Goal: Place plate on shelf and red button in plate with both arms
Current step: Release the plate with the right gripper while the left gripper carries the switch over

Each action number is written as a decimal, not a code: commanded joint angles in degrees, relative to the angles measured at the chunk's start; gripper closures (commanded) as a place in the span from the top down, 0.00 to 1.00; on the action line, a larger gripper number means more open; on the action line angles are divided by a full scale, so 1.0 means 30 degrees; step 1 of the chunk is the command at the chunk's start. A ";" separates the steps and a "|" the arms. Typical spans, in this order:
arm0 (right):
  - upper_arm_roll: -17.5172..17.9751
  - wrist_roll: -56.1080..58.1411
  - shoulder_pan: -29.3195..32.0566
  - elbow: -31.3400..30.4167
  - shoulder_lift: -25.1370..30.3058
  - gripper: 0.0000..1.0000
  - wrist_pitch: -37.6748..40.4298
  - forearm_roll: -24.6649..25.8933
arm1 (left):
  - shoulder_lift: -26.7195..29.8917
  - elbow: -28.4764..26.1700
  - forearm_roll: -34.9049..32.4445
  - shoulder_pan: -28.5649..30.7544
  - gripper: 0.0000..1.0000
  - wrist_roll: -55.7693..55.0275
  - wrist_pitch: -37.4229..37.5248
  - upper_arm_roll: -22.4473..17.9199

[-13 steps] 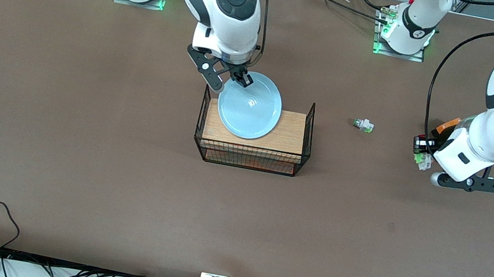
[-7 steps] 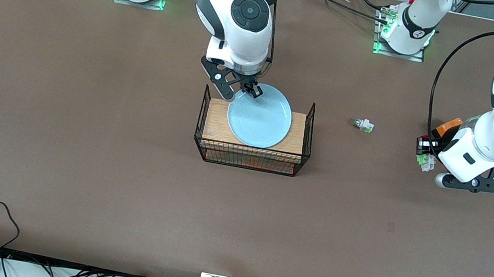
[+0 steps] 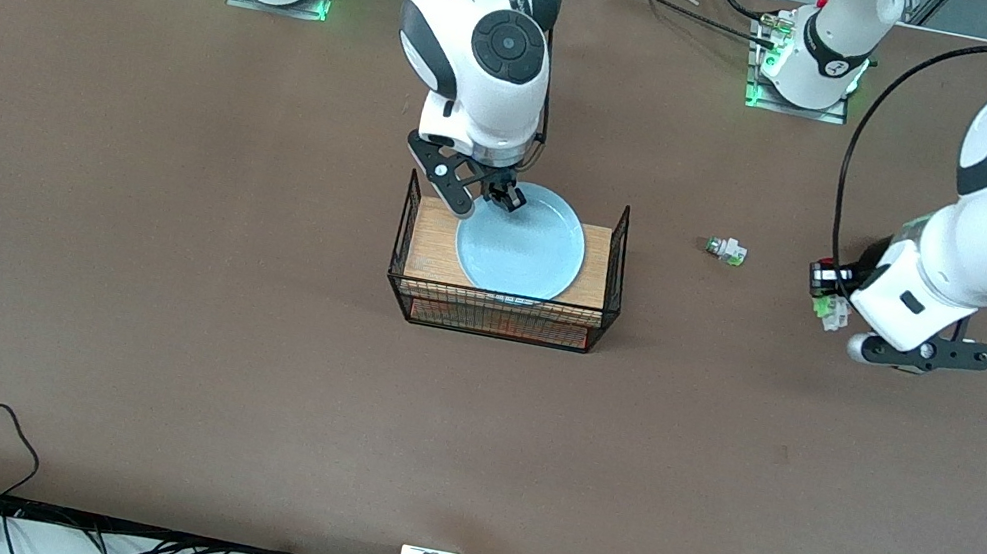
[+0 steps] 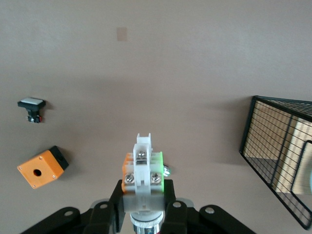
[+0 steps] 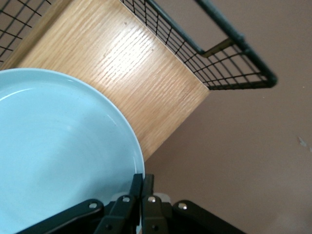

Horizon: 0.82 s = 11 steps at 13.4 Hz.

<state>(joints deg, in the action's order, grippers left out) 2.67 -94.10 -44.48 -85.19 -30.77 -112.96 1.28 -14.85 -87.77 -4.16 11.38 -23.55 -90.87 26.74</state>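
Note:
The pale blue plate (image 3: 521, 249) is over the wooden top of the wire rack (image 3: 604, 266). My right gripper (image 3: 505, 199) is shut on the part of its rim nearest the robots' bases. In the right wrist view the fingers (image 5: 137, 186) pinch the plate's edge (image 5: 58, 146). My left gripper (image 3: 839, 303) is in the air toward the left arm's end of the table. It is shut on the red button (image 3: 827, 297), a white switch with green bits. In the left wrist view the button (image 4: 143, 170) stands between the fingers (image 4: 168, 195).
A similar white switch with a green cap (image 3: 725, 250) lies on the table between the rack and my left gripper. An orange box (image 4: 43, 167) and a black-bodied button with a white face (image 4: 31, 106) lie below the left arm. The rack's wire end walls (image 5: 234, 53) rise above its wooden top (image 5: 126, 63).
My right gripper has carried the plate toward the front camera and lowered it over the rack's wooden top. My left gripper has moved slightly toward the rack with the red button.

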 commanded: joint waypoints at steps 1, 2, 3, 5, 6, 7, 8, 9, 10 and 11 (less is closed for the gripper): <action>-0.0275 -0.0333 -0.0204 0.0127 -0.0438 0.24 -0.0315 0.0421 | -0.0235 0.0723 0.0040 -0.0042 0.03 -0.1169 0.0758 0.0723; -0.0276 -0.0245 -0.0058 0.0156 -0.0351 0.30 -0.0315 0.0392 | -0.0235 0.0723 0.0040 -0.0071 0.03 -0.1579 0.0758 0.0987; -0.0334 -0.0128 0.0001 0.0156 -0.0205 0.36 -0.0315 0.0392 | -0.0235 0.0723 0.0040 -0.0071 0.03 -0.1960 0.0758 0.1221; -0.0451 -0.0127 0.0060 0.0156 0.0117 0.43 -0.0228 0.0363 | -0.0235 0.0723 0.0069 -0.0071 0.03 -0.2955 0.0758 0.1836; -0.0423 -0.0127 0.0147 0.0185 0.0235 0.47 -0.0140 0.0276 | -0.0264 0.0723 0.0069 -0.0071 0.03 -0.3714 0.0729 0.2361; -0.0451 -0.0185 0.0206 0.0301 0.1193 0.48 -0.0052 0.0130 | -0.0293 0.0723 0.0069 -0.0100 0.03 -0.4562 0.0729 0.2859; -0.0423 -0.0185 0.0294 0.0854 0.1609 0.51 0.0064 -0.0104 | -0.0322 0.0723 0.0098 -0.0130 0.03 -0.5354 0.0700 0.3415; -0.0451 -0.0214 0.0382 0.1352 0.1729 0.53 0.0791 -0.0425 | -0.0351 0.0752 0.0127 -0.0420 0.03 -0.5855 0.0642 0.3769; -0.0481 -0.0215 0.0441 0.2053 0.1730 0.55 0.1842 -0.0689 | -0.0497 0.0926 0.0128 -0.0916 0.03 -0.6469 0.0525 0.3831; -0.0452 -0.0215 0.0470 0.2901 0.1730 0.59 0.2433 -0.0721 | -0.1020 0.1479 0.0128 -0.1559 0.03 -0.7200 0.0553 0.3831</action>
<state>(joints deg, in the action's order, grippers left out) 1.09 -94.11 -43.58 -80.26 -26.07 -109.55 0.24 -14.98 -87.31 -4.01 9.46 -41.16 -90.22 37.71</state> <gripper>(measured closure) 0.454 0.661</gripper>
